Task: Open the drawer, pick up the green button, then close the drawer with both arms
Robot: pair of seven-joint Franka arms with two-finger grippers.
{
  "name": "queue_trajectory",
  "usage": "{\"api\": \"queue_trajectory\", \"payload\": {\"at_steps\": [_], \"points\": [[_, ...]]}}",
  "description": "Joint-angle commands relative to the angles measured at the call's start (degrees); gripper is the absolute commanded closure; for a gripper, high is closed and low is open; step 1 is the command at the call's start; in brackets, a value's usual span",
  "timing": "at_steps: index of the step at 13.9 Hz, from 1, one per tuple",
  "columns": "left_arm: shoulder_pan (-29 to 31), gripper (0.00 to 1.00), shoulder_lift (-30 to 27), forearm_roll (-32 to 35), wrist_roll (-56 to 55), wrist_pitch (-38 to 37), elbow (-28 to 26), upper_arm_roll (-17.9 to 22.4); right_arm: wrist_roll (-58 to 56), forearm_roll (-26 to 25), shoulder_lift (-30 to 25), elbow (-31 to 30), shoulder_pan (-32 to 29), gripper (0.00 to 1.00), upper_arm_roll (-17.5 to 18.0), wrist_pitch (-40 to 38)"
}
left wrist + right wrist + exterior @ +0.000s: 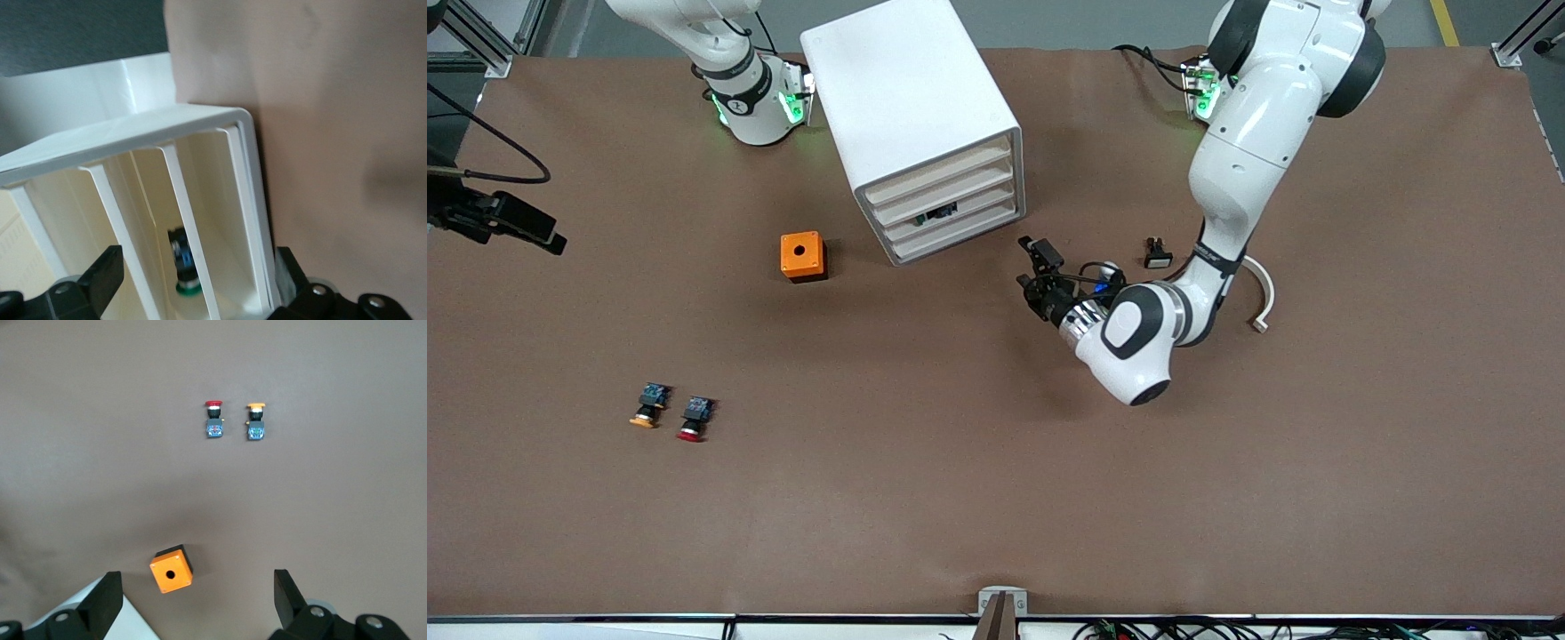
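The white cabinet (pixel 911 98) stands at the robots' side of the table, its four alike fronts turned toward the left arm's end. The drawer (pixel 971 211) is the third one and sits level with the others. The green-capped button (pixel 939 213) shows dark through a gap in it. In the left wrist view the button (pixel 179 257) lies inside the cabinet (pixel 133 130), partly crossed by a white slat. My left gripper (pixel 1033 269) is open and empty, low in front of the drawers, and shows in its own wrist view (pixel 197 283). My right gripper (pixel 193 607) is open and empty, high over the table.
An orange box (pixel 803 256) with a round hole sits beside the cabinet. A yellow-capped button (pixel 647 406) and a red-capped button (pixel 695 419) lie nearer the front camera. A small black and white part (pixel 1157 255) and a white curved piece (pixel 1264 298) lie by the left arm.
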Motion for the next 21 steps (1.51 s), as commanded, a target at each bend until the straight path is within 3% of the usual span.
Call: {"api": "queue_trajectory", "payload": {"at_steps": [1, 4, 10, 14, 16, 21], "points": [[-1.76, 0.07, 0.98, -0.91, -1.96, -3.34, 0.72, 0.42, 8.24, 2.07, -0.62, -0.34, 1.15, 0.00, -0.05, -1.37], [-2.81, 0.36, 1.33, -0.91, -1.96, -4.23, 0.02, 0.42, 19.39, 5.40, -0.62, -0.34, 2.12, 0.00, -0.05, -2.69], [-5.89, 0.39, 2.47, -0.91, -1.96, -5.81, -0.51, 0.33, 41.28, 8.57, -0.62, -0.34, 7.47, 0.00, -0.05, -2.69], [-8.00, 0.39, 2.47, -0.91, -1.96, -6.16, -1.30, 0.24, 49.73, 8.58, -0.62, -0.34, 12.22, 0.00, -0.05, -1.90], [-8.61, 0.45, 2.56, -0.91, -2.04, -6.25, -1.30, 0.24, 53.33, 8.58, -0.62, -0.34, 14.33, 0.00, -0.05, -0.94], [-9.85, 0.75, 2.82, -1.00, -1.61, -6.51, -1.30, 0.16, 60.28, 8.49, -0.27, -0.34, 18.64, 0.00, -0.05, 0.91]]}}
